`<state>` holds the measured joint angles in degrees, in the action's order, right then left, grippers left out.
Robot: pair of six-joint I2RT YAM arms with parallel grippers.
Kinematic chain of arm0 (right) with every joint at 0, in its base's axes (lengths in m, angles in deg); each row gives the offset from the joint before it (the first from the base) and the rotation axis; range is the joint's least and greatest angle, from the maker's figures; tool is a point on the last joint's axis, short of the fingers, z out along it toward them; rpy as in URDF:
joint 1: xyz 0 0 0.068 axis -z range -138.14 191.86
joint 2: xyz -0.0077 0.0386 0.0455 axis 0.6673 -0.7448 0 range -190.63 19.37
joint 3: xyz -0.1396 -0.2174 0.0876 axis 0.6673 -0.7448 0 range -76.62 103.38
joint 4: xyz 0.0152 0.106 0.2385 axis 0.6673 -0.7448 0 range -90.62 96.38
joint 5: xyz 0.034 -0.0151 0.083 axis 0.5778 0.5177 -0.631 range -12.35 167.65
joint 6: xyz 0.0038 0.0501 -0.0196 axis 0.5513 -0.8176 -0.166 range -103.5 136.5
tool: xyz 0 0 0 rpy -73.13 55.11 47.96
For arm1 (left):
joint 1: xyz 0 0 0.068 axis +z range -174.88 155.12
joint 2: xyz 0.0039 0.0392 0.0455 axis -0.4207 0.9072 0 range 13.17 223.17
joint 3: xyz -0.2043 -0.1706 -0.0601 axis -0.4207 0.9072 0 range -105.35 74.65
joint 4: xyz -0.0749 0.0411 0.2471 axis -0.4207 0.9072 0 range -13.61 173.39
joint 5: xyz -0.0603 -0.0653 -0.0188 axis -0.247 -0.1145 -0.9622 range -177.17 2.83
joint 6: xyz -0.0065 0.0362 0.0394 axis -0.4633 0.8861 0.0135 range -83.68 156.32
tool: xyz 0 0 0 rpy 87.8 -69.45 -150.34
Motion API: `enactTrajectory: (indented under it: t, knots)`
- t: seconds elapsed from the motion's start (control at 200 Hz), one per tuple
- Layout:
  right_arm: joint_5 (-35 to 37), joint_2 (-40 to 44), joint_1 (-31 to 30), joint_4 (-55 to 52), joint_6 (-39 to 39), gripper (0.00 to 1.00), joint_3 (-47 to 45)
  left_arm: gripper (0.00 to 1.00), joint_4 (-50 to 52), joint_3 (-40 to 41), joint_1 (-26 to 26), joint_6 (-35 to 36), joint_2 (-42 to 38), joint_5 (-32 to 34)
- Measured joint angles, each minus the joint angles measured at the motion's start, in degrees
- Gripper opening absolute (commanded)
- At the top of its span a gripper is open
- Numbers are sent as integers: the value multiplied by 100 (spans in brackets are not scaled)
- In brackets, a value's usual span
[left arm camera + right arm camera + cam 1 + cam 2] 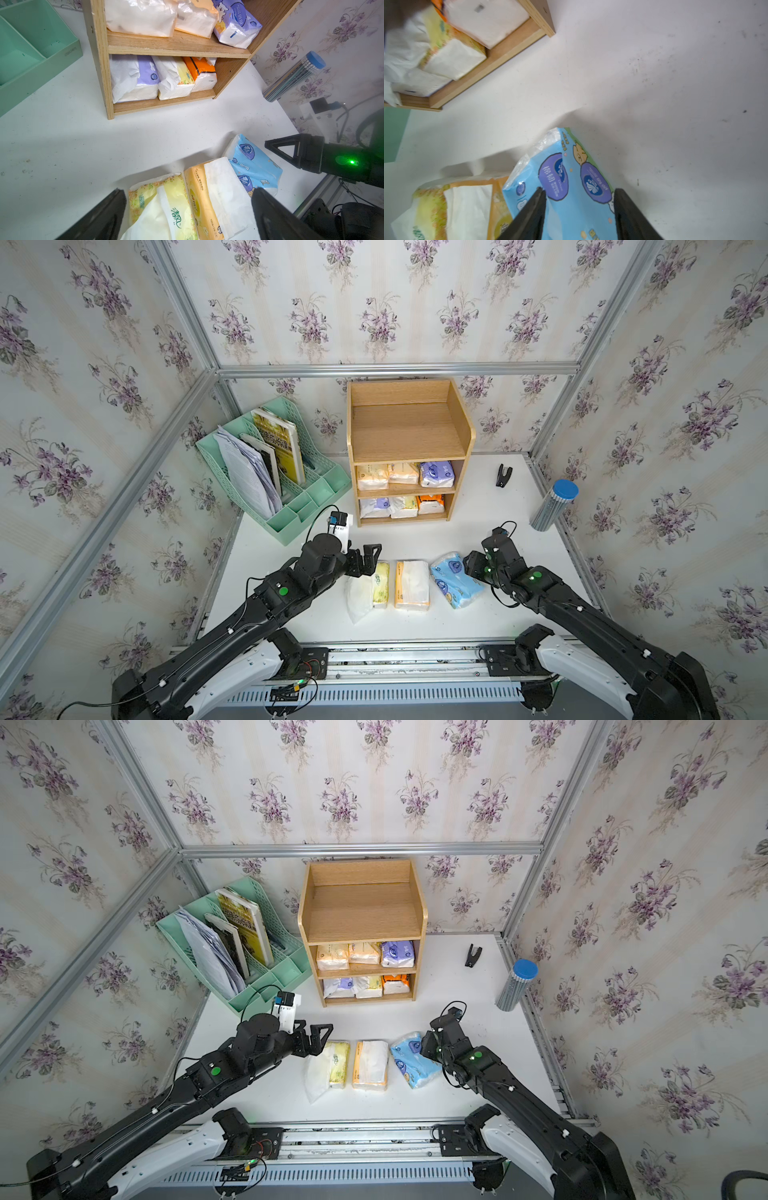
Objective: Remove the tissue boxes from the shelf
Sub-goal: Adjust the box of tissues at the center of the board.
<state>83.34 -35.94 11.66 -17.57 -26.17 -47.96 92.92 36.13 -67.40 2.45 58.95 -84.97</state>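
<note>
Shelf [409, 423]: holding six packs [403, 473], far centre
Worktop [415, 539]: carrying three more, near
Left end effector [187, 190]: hanging released over yellow pack [381, 583]
Right end effector [578, 191]: released, just above blue pack [455, 583]
Around: rack [291, 510] standing left; clip [503, 475], tube [555, 506] right

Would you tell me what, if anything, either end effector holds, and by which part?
Left end effector: nothing. Right end effector is just above the blue pack; it holds nothing.

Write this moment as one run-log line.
shelf: six packs; table: three packs; left gripper: open; right gripper: open over blue pack
</note>
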Motion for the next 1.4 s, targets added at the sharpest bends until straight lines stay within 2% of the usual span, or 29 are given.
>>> enactTrajectory:
  t: [0.095,0.205,0.34,0.38,0.535,0.694,0.809,0.999,1.224,1.399]
  knots:
    - [-203,-579,9,118,63,34,-79,99,70,9,0,4,-87,81]
    - [-393,-817,-267,289,55,33,-205,99,170,4,2,72,-192,273]
    - [-675,-551,-531,490,-125,34,-404,99,323,-44,98,203,-208,490]
    - [-699,-396,-557,503,-229,36,-479,99,343,-76,131,214,-170,527]
    - [-761,264,-597,352,-391,55,-509,99,398,-308,319,295,188,577]
    - [-507,1034,-605,210,-420,59,-87,99,455,-518,684,409,363,529]
    - [-564,1176,-601,590,-378,58,238,99,284,-540,1123,496,404,310]
    - [-970,186,-664,1989,-398,52,881,99,-170,-693,1596,713,686,-280]
    - [-671,-909,-1169,3897,-538,51,1360,99,-638,-754,1943,944,883,-894]
    - [-466,-1788,-1294,4780,-575,51,1692,99,-1014,-741,2247,940,1003,-1322]
